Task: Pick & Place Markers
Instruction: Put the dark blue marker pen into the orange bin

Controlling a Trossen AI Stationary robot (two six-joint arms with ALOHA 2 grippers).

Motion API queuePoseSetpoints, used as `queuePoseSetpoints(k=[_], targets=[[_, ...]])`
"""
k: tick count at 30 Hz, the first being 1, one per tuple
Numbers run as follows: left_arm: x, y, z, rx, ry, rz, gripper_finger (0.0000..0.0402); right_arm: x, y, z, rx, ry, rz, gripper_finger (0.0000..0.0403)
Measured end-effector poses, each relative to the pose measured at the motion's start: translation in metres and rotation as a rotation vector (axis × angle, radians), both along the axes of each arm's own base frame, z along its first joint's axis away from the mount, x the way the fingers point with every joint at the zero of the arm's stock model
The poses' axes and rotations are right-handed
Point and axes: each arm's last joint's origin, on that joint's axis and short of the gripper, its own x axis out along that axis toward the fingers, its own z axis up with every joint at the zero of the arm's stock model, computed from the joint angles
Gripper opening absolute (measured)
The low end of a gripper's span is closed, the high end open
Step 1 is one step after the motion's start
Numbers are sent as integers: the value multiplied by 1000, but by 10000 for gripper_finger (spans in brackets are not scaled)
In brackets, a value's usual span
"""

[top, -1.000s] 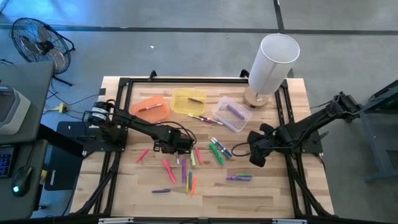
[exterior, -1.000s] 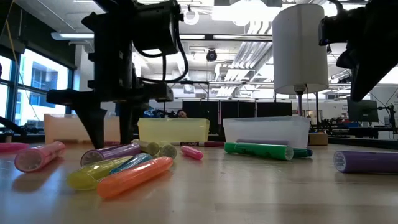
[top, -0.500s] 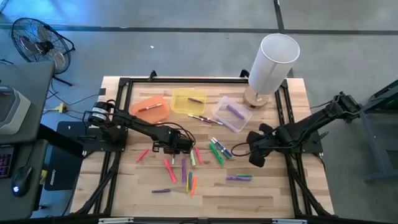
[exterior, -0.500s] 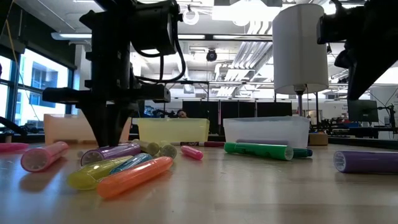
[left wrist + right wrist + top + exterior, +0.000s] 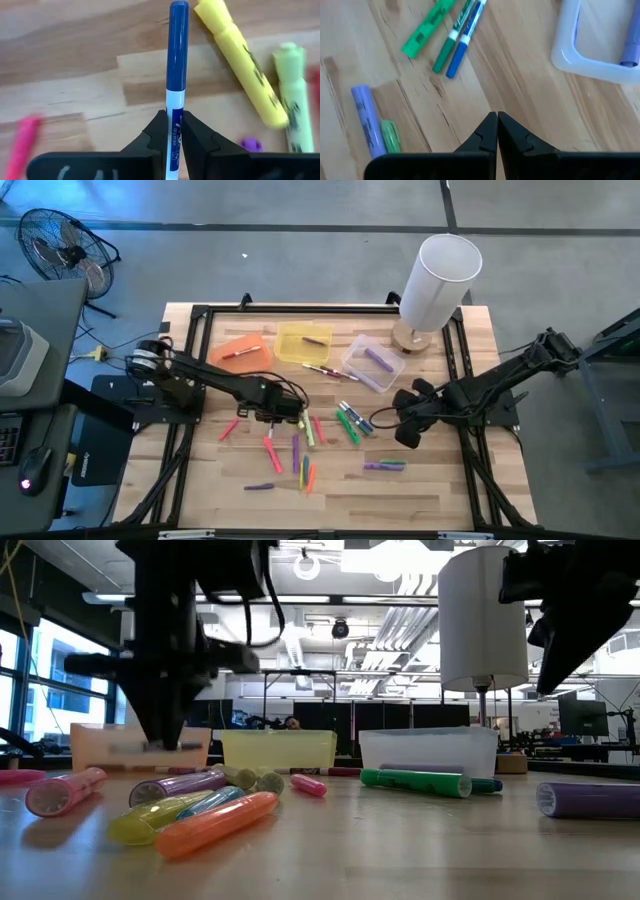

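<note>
Many markers [image 5: 300, 448] in pink, orange, yellow, green and purple lie scattered on the wooden table [image 5: 440, 490]. My left gripper [image 5: 174, 131] hangs over the left of the scatter [image 5: 272, 412], pointing straight down and shut on a white marker with a blue cap [image 5: 178, 45]. In the low view that marker [image 5: 140, 748] is a level blur under the fingers [image 5: 165, 730]. My right gripper [image 5: 497, 125] hovers shut and empty above bare wood at the middle right [image 5: 405, 435], near green and blue markers [image 5: 447, 42]. My left gripper pinches the marker's white barrel [image 5: 172, 137] between its two fingers, which come from above, point down and lie across it. The blue cap end [image 5: 179, 20] sticks out past the fingers. The marker hangs about level, lifted clear of the table.
Along the far side stand an orange bin [image 5: 240, 352], a yellow bin [image 5: 303, 342] and a clear bin [image 5: 372, 363], each with a marker or two inside. A tall white cylinder [image 5: 437, 280] stands at the far right. A black frame [image 5: 200, 315] runs round the table.
My left gripper stood open on the table among the markers, shut on the blue-capped marker, then rose and drifted a little toward the table's left edge. The marker has come up off the wood with it and stays level.
</note>
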Motion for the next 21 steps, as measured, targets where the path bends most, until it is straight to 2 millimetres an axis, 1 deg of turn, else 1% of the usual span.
queuePoseSetpoints(k=[3,5,8,12,13,16,18,20,21], targets=[[-9,3,21,40,-63,-65,35,5,-1,2,23,-45,-27,2],[-21,7,37,89,-75,-125,35,8,-3,3,38,-78,-53,1],[-39,19,56,137,-56,-211,35,14,-6,6,70,-139,-100,1],[-64,43,77,203,-16,-354,24,23,-11,9,117,-212,-154,1],[-71,50,81,221,6,-404,22,25,-13,11,129,-231,-173,1],[-79,71,88,273,30,-552,19,29,-18,13,167,-278,-241,1],[-88,85,89,277,93,-662,19,32,-19,15,191,-308,-275,0],[-89,98,90,302,105,-765,19,33,-20,15,195,-331,-314,0],[-90,105,87,300,129,-805,18,33,-19,16,201,-341,-332,0]])
